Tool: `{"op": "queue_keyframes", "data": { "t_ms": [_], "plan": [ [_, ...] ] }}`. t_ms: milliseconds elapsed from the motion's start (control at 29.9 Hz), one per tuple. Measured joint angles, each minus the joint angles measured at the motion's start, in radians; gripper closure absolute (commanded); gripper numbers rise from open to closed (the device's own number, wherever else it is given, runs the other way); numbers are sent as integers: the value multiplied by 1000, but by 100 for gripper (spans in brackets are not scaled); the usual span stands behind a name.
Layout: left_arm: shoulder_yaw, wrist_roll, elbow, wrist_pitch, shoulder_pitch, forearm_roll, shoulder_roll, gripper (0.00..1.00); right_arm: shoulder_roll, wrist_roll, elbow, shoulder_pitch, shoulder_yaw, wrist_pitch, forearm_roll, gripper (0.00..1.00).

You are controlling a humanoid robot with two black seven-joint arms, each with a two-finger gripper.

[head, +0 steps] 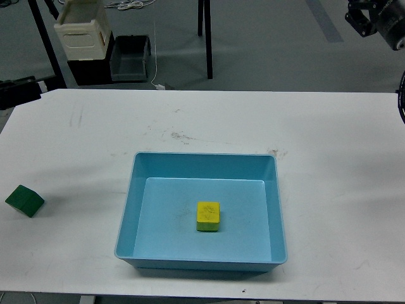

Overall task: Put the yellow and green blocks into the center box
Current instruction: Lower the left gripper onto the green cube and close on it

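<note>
A yellow block [208,216] lies inside the light blue box [130,209] at the middle of the white table. A green block [24,201] lies on the table near the left edge, well outside the box. A dark end of my left arm [20,90] pokes in at the left edge by the table's far left corner, well beyond the green block; its fingers cannot be told apart. Only a dark part of my right arm [378,20] shows in the top right corner; its gripper is in view there.
The white table [342,190] fills most of the view. Beyond its far edge, on the floor, stand a cream crate [82,28], a grey bin [130,57] and black stand legs [205,38].
</note>
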Motion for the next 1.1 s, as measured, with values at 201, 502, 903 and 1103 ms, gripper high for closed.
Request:
{"op": "queue_keyframes", "data": {
  "t_ms": [201, 502, 903, 1103],
  "plan": [
    [301, 0, -19, 0, -171, 164, 25, 1, -105, 0, 55, -81, 19, 134, 3, 0],
    [459, 0, -10, 0, -191, 344, 23, 1, -130, 0, 68, -162, 22, 165, 3, 0],
    [592, 0, 99, 0, -194, 451, 7, 1, -123, 0, 69, -184, 23, 164, 3, 0],
    [621, 0, 166, 0, -187, 452, -17, 1, -122, 0, 70, -187, 22, 164, 3, 0]
  ]
}}
